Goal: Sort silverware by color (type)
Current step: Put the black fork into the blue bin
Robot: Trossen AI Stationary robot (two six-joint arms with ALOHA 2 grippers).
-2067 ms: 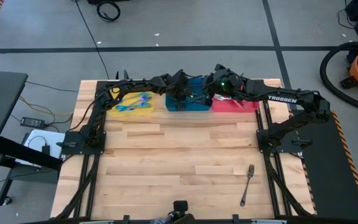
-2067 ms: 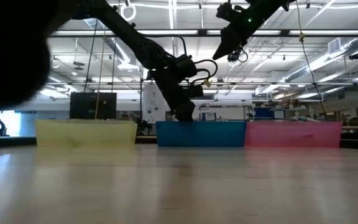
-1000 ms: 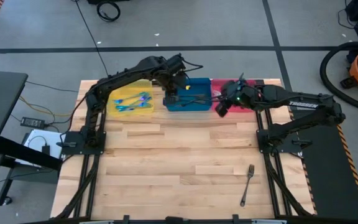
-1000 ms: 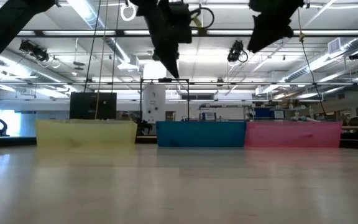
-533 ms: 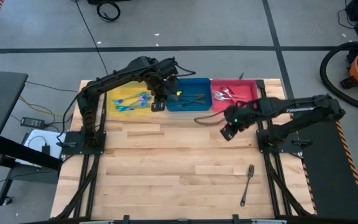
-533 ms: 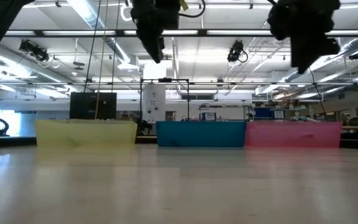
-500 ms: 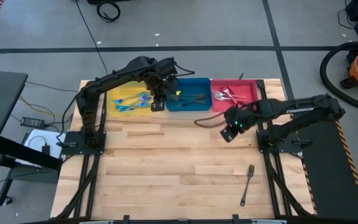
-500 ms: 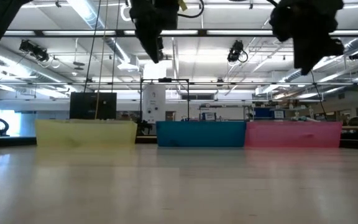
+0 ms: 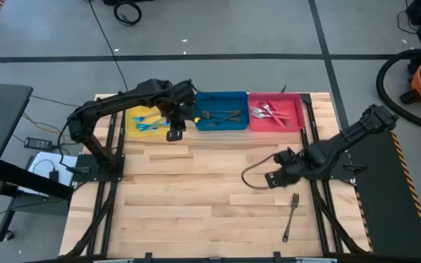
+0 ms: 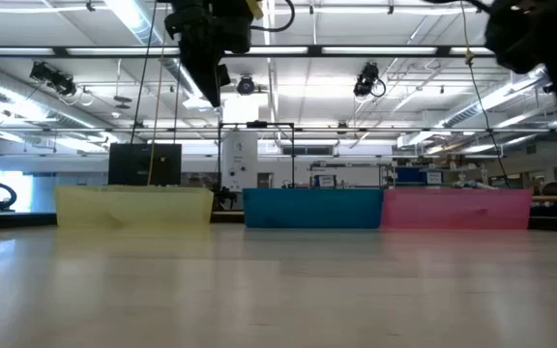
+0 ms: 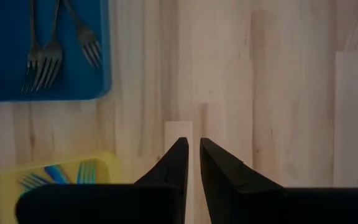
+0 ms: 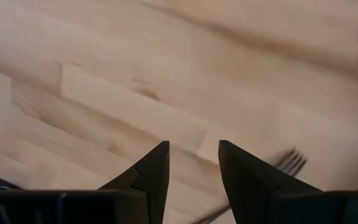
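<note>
Silverware is nearly sorted: one fork [image 9: 291, 217] lies lower right on the table, the right gripper [image 9: 270, 179] has swung down from the trays, jaws open and empty, left gripper [image 9: 174, 132] narrowly parted, empty.

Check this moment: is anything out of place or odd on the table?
One fork lies alone on the bare wood near the table's front right, while all other silverware sits in the trays. The right gripper hangs close by it, empty.

yellow tray [image 9: 134, 131], blue tray [image 9: 221, 95], red tray [image 9: 297, 117], grey fork [image 9: 290, 217]
</note>
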